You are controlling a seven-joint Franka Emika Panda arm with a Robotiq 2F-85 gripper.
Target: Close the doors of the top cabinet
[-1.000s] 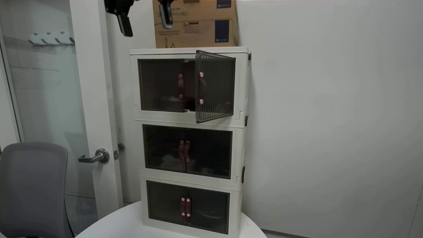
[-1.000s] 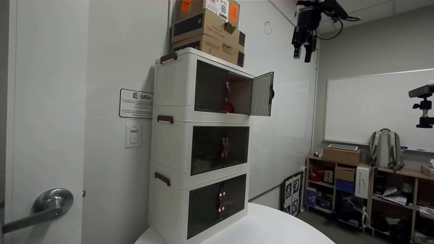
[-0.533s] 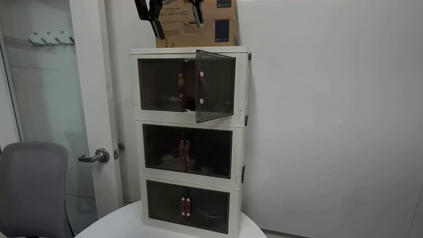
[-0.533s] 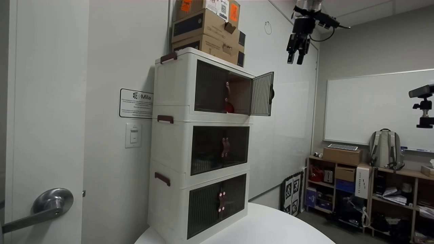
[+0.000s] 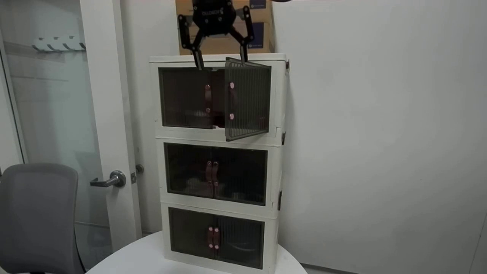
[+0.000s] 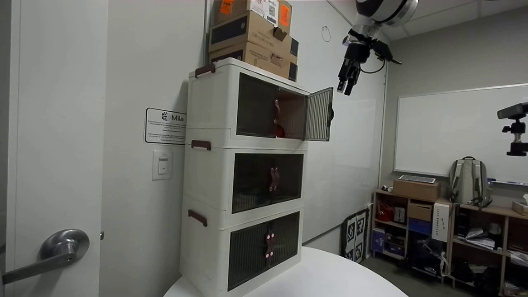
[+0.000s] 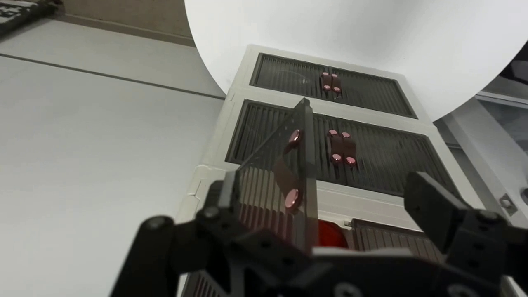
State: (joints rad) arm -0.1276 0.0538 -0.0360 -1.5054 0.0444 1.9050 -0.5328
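Gripper (image 5: 222, 65): hanging nr the top of R door (image 6: 318, 115), fingers (image 5: 198, 59) standing wide apart.
Gap: in an exterior view, pale wall (image 6: 354, 136) is showing btwn fingers & R door; wrist view is putting the door's free edge btwn fingers.
R door: standing swung out from top cabinet (image 6: 210, 103).
L door (image 5: 186, 99): lying abt flush; can't tell if fully seated.
Top cabinet: sitting uppermost, holding a red rounded item (image 6: 279, 131); wrist view is showing it too.
Below: middle unit (image 6: 206, 177) & bottom unit (image 6: 204, 255) are standing stacked, tinted lower doors (image 5: 239, 177) fitting flush.
Cardboard boxes (image 6: 264, 37): resting atop, showing in both exterior views.
White table (image 6: 330, 272): carrying all three units nr its wall-side edge; wrist view is showing its curving side edges.
Beyond: grey chair (image 5: 38, 217) is standing past table edge in an exterior view; backpack (image 6: 468, 181) is sitting well apart in an exterior view.
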